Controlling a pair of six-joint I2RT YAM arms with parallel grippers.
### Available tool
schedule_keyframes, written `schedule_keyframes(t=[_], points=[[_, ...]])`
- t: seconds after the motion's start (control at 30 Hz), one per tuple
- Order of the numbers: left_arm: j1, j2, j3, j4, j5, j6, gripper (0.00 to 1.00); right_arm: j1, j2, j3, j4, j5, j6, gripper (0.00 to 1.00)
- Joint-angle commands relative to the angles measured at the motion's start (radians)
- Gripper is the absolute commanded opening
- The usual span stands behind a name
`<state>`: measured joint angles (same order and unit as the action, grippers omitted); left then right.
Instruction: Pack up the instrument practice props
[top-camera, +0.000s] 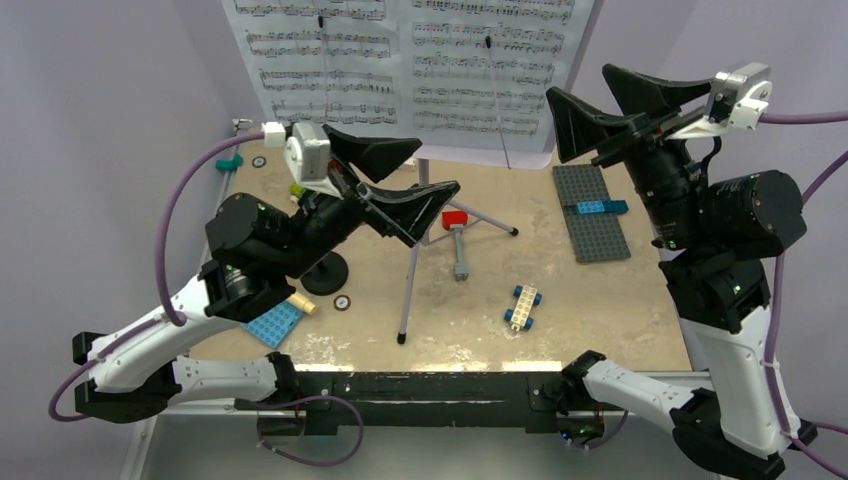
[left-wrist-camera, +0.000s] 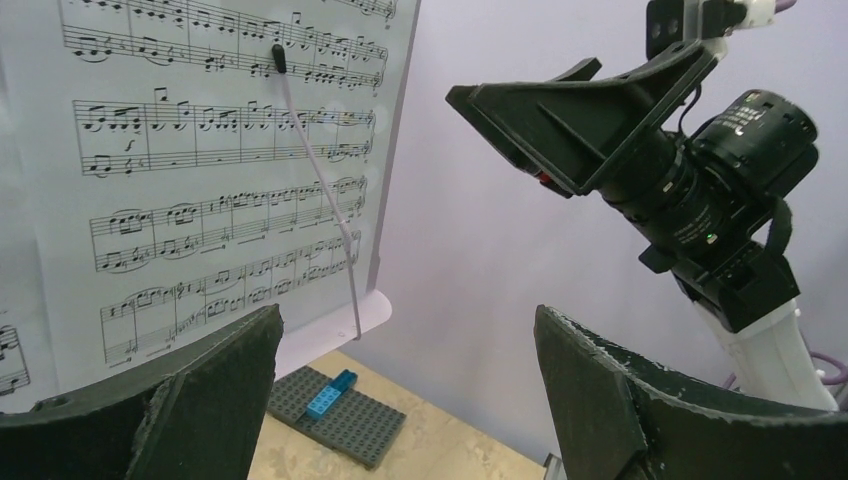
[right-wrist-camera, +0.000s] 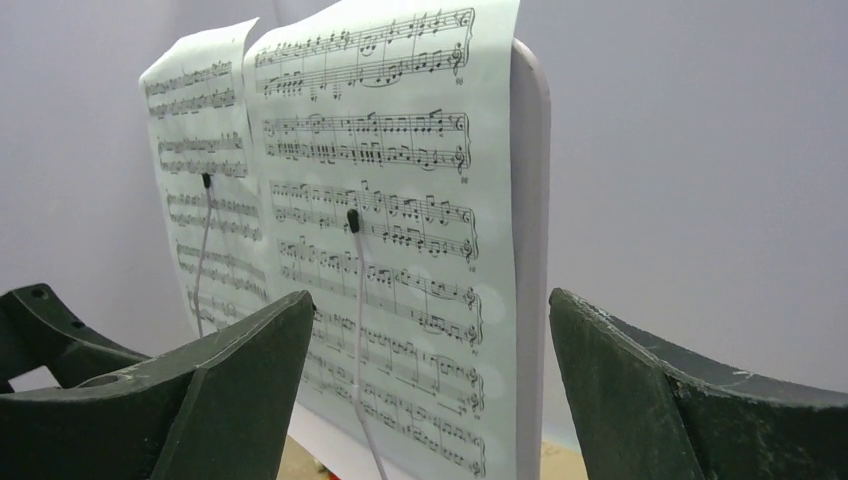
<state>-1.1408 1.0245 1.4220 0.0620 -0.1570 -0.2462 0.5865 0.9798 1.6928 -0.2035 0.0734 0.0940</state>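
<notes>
The lilac music stand (top-camera: 408, 262) stands on its tripod at the table's back middle. White sheet-music pages (top-camera: 400, 60) rest on its desk under two thin wire holders. My left gripper (top-camera: 435, 168) is open and empty, raised in front of the stand's lower left. In the left wrist view (left-wrist-camera: 410, 400) it faces the pages (left-wrist-camera: 200, 180). My right gripper (top-camera: 580, 82) is open and empty, just right of the desk's right edge. In the right wrist view (right-wrist-camera: 430, 380) the pages (right-wrist-camera: 400, 250) and desk edge (right-wrist-camera: 530, 250) lie between the jaws, further off. The black round mic stand base (top-camera: 323, 272) sits under my left arm. A cream piece (top-camera: 302, 304) lies beside it.
A grey studded plate (top-camera: 592, 212) with a blue brick (top-camera: 600, 207) lies at the back right. A blue plate (top-camera: 272, 323) is at the front left. A red and grey brick piece (top-camera: 457, 240) and a small brick car (top-camera: 522, 306) lie near the tripod legs.
</notes>
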Motion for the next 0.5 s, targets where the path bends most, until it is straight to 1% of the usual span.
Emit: schedule_keyframes(t=[0.0, 0.1, 0.17, 0.3, 0.47], points=[[-0.002, 0.066, 0.072, 0.026, 0.012, 0.072, 1.00, -0.007, 0.010, -0.001, 0.073, -0.019, 0.014, 0.92], [0.006, 0.126, 0.113, 0.040, -0.001, 0.089, 1.00, -0.007, -0.028, -0.101, 0.116, 0.060, 0.022, 0.91], [0.012, 0.170, 0.164, 0.036, -0.039, 0.089, 0.97, -0.007, -0.044, -0.150, 0.128, 0.088, 0.019, 0.91], [0.042, 0.243, 0.247, 0.027, -0.072, 0.049, 0.89, -0.007, -0.079, -0.203, 0.142, 0.112, 0.012, 0.90], [0.063, 0.316, 0.333, 0.009, -0.135, 0.060, 0.84, -0.008, -0.103, -0.200, 0.139, 0.111, 0.005, 0.90]])
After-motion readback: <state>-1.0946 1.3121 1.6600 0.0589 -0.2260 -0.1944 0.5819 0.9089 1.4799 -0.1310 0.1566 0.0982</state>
